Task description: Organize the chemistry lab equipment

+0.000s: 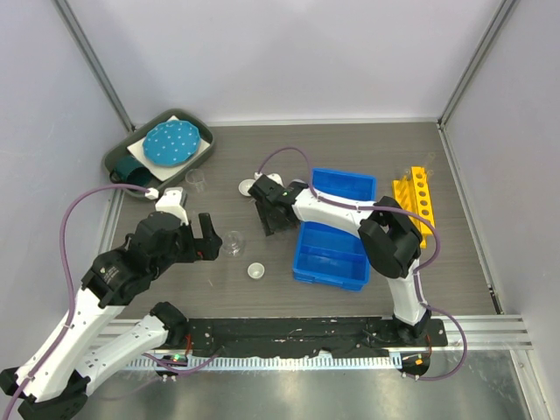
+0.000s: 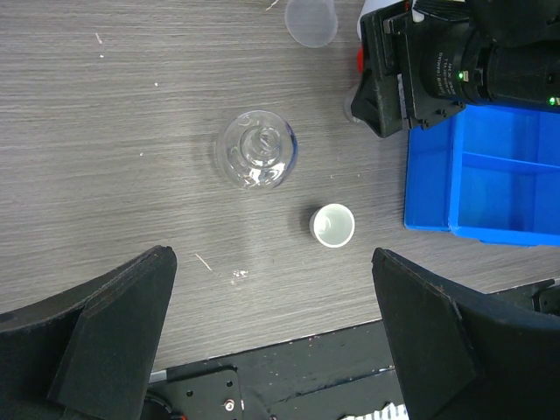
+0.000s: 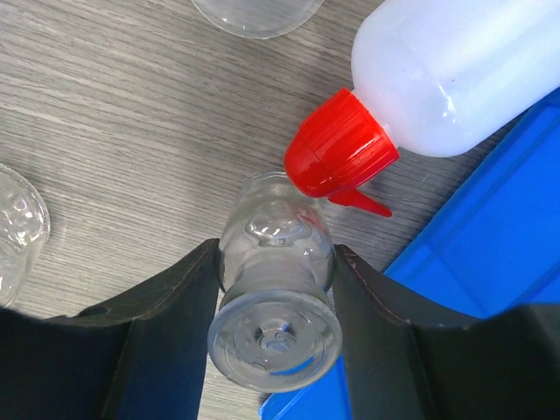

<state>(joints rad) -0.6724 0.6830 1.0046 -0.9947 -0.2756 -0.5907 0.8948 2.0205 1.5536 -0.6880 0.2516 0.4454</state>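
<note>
The right hand [image 3: 276, 262] has its two fingers pressed against opposite sides of a small clear flask [image 3: 276, 302]. By the wrist view it is clamped on the glass, with no gap showing on either side. I cannot tell whether this flask stands upright or leans. It is on the table [image 3: 114, 114] just beside the corner of the blue divided bin [image 3: 472, 289], and the red-capped bottle [image 3: 437, 70] lies on its side right behind it, with the cap nearly touching the glass. Taking the flask across its body keeps the fingers off the bottle's spout, and the bin is so near that a compartment there looks like the likely destination.

The left hand [image 2: 271, 262] hangs above the table with its fingers spread wide and nothing between them. Below it a round flask [image 2: 255, 150] stands alone, a white dish [image 2: 332, 225] sits near it toward the bin, and a beaker [image 2: 311, 19] is farther off. This is a ready pose over the loose pieces, well apart from the other arm's work.

The bin's compartments look empty in the overhead view, and the yellow rack [image 1: 415, 201] stands beyond it, so sorting seems barely begun. The risk now is smooth glass slipping, or a lift nudging the bottle.
</note>
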